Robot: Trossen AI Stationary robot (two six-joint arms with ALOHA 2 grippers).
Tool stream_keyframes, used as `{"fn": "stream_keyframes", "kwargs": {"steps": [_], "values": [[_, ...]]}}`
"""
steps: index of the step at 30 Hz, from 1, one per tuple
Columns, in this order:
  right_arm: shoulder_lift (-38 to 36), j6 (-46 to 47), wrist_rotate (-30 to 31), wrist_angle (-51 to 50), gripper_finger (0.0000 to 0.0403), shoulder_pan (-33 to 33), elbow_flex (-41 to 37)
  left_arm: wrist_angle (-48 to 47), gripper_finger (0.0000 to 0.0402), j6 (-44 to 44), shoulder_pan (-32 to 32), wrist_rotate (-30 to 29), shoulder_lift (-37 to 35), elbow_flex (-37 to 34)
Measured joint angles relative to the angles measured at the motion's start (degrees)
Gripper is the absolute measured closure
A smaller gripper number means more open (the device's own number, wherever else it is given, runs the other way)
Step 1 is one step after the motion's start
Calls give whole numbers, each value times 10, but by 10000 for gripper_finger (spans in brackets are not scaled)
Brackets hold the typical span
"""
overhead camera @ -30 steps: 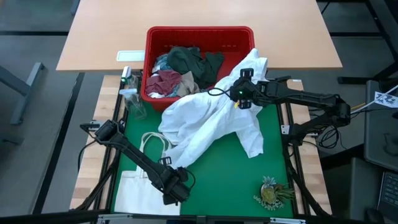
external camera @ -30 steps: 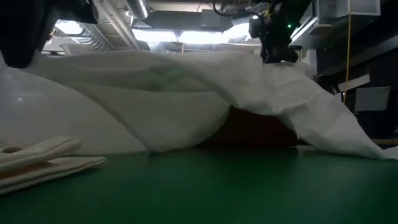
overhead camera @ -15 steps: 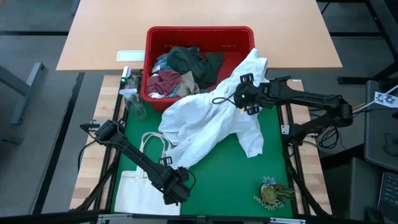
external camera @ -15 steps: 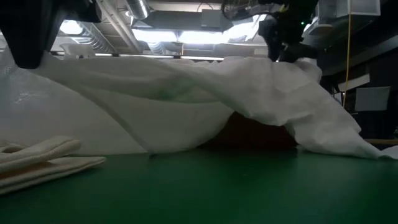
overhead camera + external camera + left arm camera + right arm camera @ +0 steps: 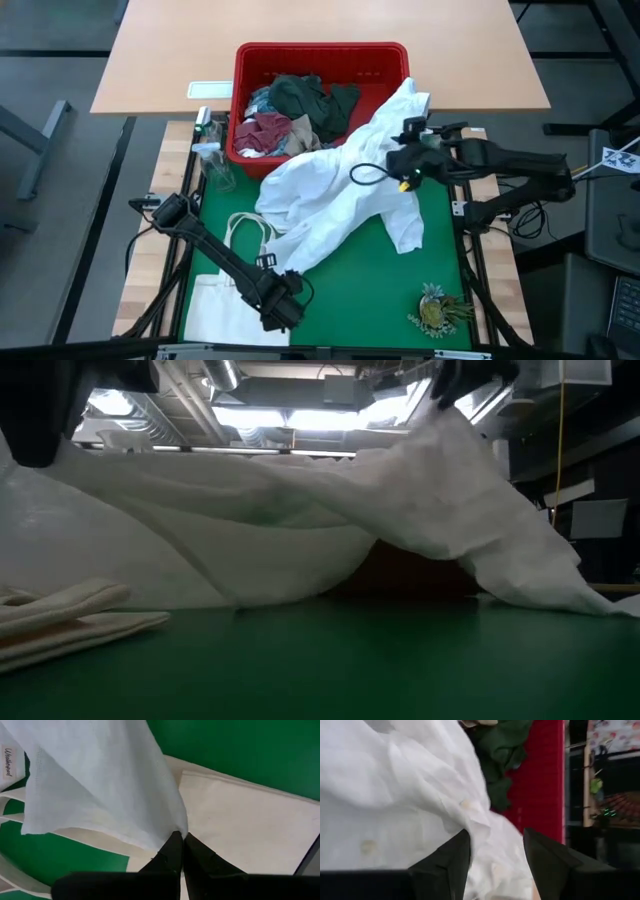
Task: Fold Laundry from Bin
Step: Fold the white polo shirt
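Laundry — a white garment (image 5: 335,200) is draping limp from the bin (image 5: 395,60) onto the green mat (image 5: 370,280).
Soft, light and prone to bunching, it is probably best taken by a hem or corner; the left gripper (image 5: 181,851) is pinching one edge shut near the tote bag (image 5: 240,825), while the right gripper (image 5: 495,852) is hovering beside the bin — jaws spread, holding nothing.

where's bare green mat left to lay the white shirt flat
The widest bare stretch of green mat lies between the tote bag, the white shirt's lower edge and the small pineapple-like decoration. A narrow strip runs under the right arm. Near the red bin it is crowded with cloth.
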Motion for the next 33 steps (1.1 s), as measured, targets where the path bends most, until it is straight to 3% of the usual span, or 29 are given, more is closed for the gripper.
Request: {"fn": "stream_keyframes", "kwargs": {"steps": [5, 11, 16, 23, 33], "values": [[0, 171, -15, -125, 219, 48, 41, 13, 402, -1, -4, -18, 0, 0], [0, 395, -125, -248, 219, 72, 45, 14, 402, -1, -7, -25, 0, 0], [-19, 468, -228, -234, 219, 82, 1, 13, 402, -2, -9, -25, 0, 0], [-68, 579, -233, -227, 219, 121, -142, 18, 402, -2, -10, -26, 0, 0], [-77, 588, -364, -38, 219, 169, -369, 24, 402, -2, -10, -27, 0, 0]]}}
